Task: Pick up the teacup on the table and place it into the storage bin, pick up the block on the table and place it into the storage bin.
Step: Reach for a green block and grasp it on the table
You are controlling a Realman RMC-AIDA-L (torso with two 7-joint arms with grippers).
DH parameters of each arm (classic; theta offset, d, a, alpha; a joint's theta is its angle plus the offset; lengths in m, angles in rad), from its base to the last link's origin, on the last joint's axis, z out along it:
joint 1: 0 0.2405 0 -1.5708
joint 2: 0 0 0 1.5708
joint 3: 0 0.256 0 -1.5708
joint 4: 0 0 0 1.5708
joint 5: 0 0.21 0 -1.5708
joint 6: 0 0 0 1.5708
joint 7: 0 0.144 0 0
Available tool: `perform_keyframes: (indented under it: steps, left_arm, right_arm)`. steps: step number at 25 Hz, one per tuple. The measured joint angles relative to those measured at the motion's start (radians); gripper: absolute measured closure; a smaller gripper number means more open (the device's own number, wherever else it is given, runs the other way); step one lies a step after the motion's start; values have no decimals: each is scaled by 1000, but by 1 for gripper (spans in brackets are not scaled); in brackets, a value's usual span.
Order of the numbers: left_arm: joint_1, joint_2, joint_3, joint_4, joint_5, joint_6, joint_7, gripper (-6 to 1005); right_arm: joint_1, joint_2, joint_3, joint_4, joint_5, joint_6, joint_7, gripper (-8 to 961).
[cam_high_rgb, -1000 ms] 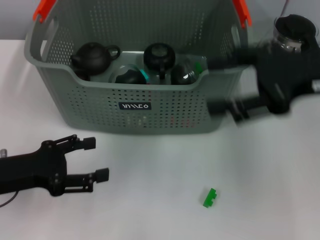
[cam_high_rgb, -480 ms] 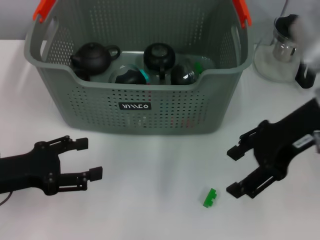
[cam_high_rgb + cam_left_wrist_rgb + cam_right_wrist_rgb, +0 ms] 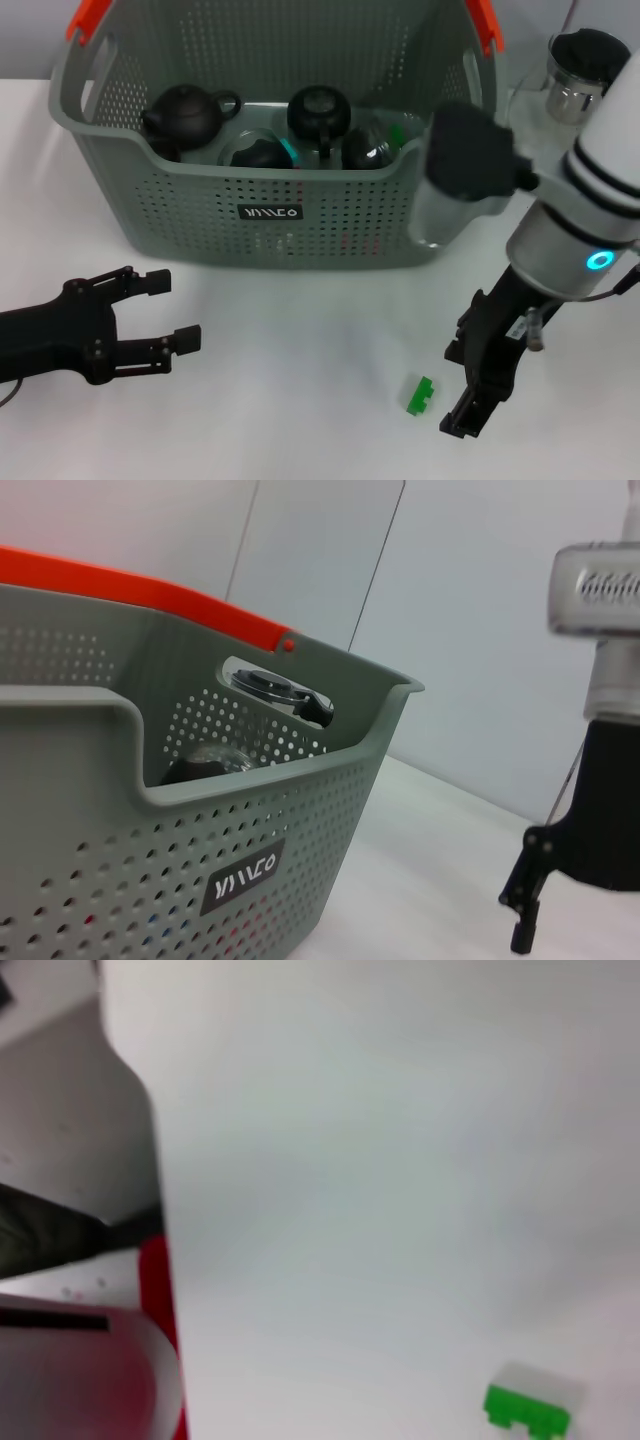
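The grey-green perforated storage bin (image 3: 330,215) stands at the back of the table and fills the left wrist view (image 3: 150,810); several dark and glass tea vessels lie inside it. No teacup shows on the table. A small green block (image 3: 420,394) lies on the white table in front of the bin, also in the right wrist view (image 3: 527,1408). My right gripper (image 3: 452,388) hangs open just right of the block, fingers pointing down at the table, not touching it. My left gripper (image 3: 178,310) rests open and empty at the front left.
A glass pitcher with a metal lid (image 3: 583,78) stands at the back right behind my right arm. The right arm's fingers (image 3: 527,900) show far off in the left wrist view. Bare white table lies between the two grippers.
My right arm has swung from beside the bin's right end down to the table next to the green block. The left gripper has drifted slightly left.
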Motion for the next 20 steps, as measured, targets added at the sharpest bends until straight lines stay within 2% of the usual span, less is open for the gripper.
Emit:
perform_keyframes:
  steps: [2,8,16,20]
  left_arm:
    - [1,-1,-4,0,0,-1,1,72]
    - [1,-1,-6,-7,0,-18,2,73]
    - [-4,1,-6,-9,1,-35,1,73]
    - [-5,1,-6,-15,0,-50,-1,73]
  right_arm:
    - [3,0,-64,7,-40,34,119,82]
    - [15,5,-123,2,-62,73,313,106]
    - [15,8,-236,26,-18,153,352,137]
    - [19,10,-262,50,-9,194,359,153]
